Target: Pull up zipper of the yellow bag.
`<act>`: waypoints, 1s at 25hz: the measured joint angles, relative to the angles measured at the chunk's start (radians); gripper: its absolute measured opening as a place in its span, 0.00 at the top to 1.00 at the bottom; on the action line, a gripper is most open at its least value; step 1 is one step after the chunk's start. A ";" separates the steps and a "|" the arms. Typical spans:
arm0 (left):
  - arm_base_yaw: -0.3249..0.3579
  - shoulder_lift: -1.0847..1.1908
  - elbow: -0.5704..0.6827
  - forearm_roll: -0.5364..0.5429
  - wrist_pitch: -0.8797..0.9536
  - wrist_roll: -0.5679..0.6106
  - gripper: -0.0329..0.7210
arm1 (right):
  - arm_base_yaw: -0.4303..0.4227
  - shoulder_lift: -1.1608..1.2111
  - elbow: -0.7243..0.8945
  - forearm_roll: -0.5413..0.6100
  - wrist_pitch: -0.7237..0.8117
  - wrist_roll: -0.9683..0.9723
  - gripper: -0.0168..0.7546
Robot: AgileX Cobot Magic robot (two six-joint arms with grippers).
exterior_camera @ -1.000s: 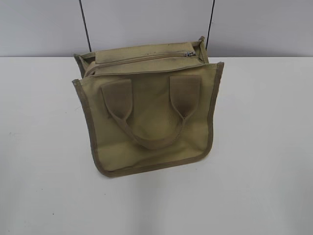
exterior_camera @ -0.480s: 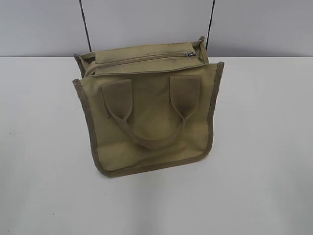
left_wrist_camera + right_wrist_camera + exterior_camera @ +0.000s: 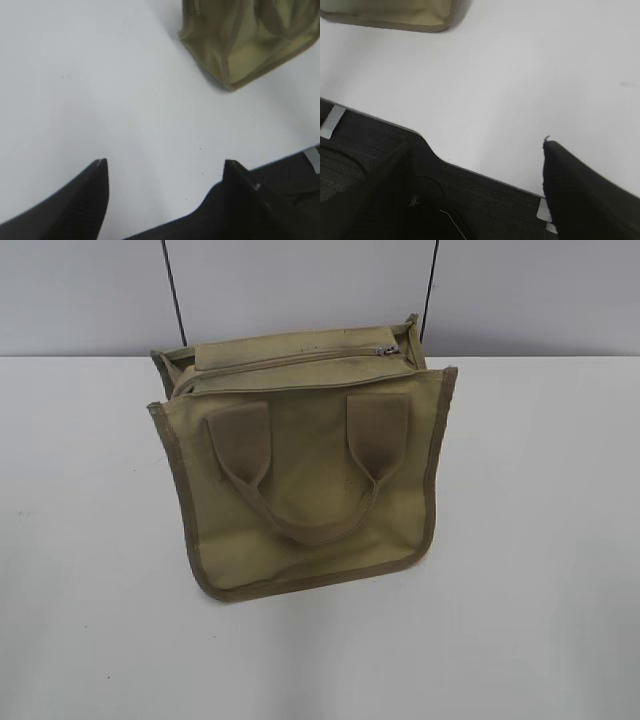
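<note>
We see the zipper [image 3: 388,350] pull at the right end of the far top panel of the yellow bag [image 3: 300,470], mid-table [image 3: 540,540]. Our left gripper [image 3: 165,172] and right gripper [image 3: 477,150] hang spread wide, empty, near the table's near edge.

Yellow bag [image 3: 240,45] cropped by both wrist views' top edges; zipper [image 3: 387,350] pull tiny.
</note>
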State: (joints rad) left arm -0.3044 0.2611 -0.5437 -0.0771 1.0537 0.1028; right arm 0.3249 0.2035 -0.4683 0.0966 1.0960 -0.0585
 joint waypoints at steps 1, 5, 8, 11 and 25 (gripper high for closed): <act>0.031 -0.011 0.000 0.000 0.000 0.000 0.26 | -0.037 0.000 0.000 0.007 0.000 0.000 0.22; 0.176 -0.084 0.000 0.000 0.000 0.000 0.27 | -0.185 -0.003 0.000 0.025 0.000 0.000 0.22; 0.244 -0.153 0.000 0.000 0.000 0.000 0.28 | -0.275 -0.015 0.000 0.043 0.000 0.000 0.22; 0.269 -0.204 0.000 0.000 0.000 0.000 0.29 | -0.336 -0.068 0.001 0.056 -0.002 0.000 0.22; 0.272 -0.268 0.001 -0.001 0.001 0.000 0.30 | -0.398 -0.208 0.001 0.068 -0.006 0.000 0.22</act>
State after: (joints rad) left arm -0.0326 -0.0071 -0.5426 -0.0779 1.0544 0.1028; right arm -0.0733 -0.0050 -0.4675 0.1648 1.0901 -0.0585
